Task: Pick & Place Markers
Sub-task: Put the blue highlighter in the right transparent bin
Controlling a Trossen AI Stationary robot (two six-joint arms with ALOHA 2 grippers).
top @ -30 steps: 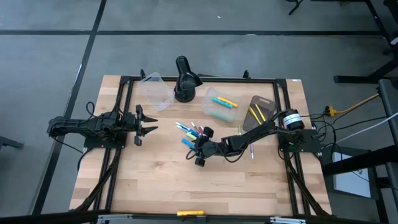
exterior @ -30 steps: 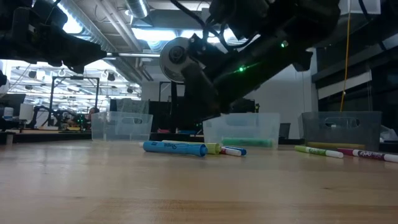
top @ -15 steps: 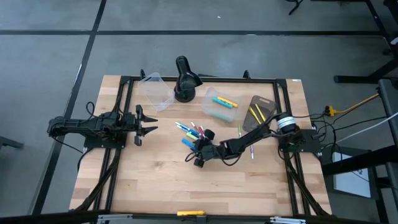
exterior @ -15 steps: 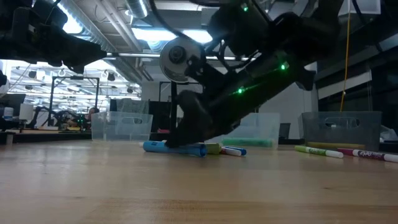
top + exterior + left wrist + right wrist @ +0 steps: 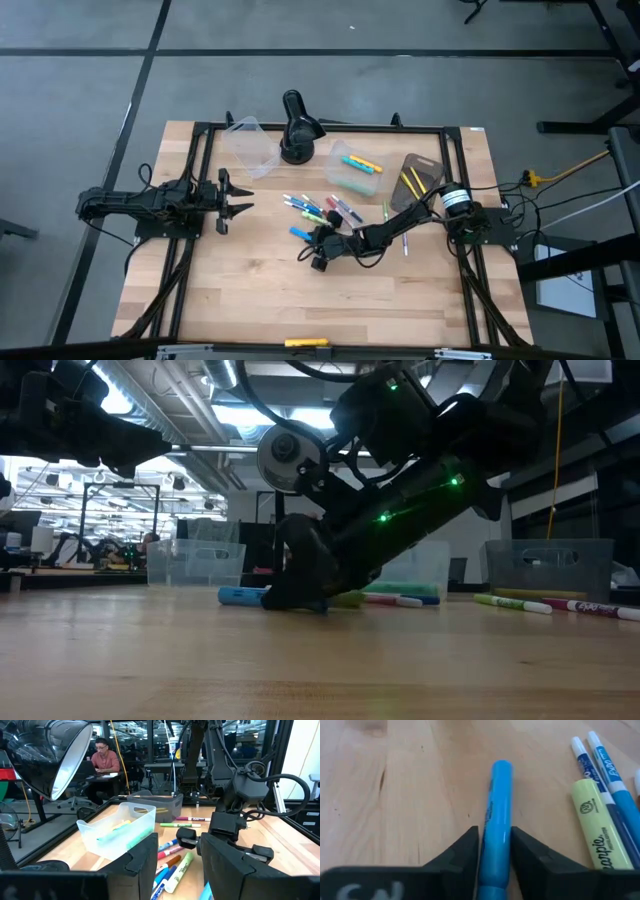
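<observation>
A blue marker (image 5: 497, 815) lies flat on the wooden table (image 5: 250, 290), left of the middle. My right gripper (image 5: 497, 852) slants down over its near end and is shut on it; the low view shows the same gripper (image 5: 295, 590) down on the marker (image 5: 238, 596). Several more markers (image 5: 325, 210) lie loose just beyond it, among them a yellow one (image 5: 595, 830). My left gripper (image 5: 235, 200) waits open at the table's left side, level and holding nothing. My right gripper pinches the blue marker's two long sides (image 5: 496, 845) between its two fingers (image 5: 465, 852). It comes slanting down from the table's right, and the fingers run along the marker, not across it. The marker lies flat on the table, its free end (image 5: 502, 767) sticking out past the fingertips.
A clear tub (image 5: 352, 172) with markers in it and a dark tub (image 5: 420, 178) stand at the back right. Another clear tub (image 5: 250, 145) and a black desk lamp (image 5: 297, 125) stand at the back. Two more markers (image 5: 540, 604) lie at the right.
My right gripper has sunk down to the table onto the blue marker and its fingers have drawn together around it. The marker has stayed flat on the table.
</observation>
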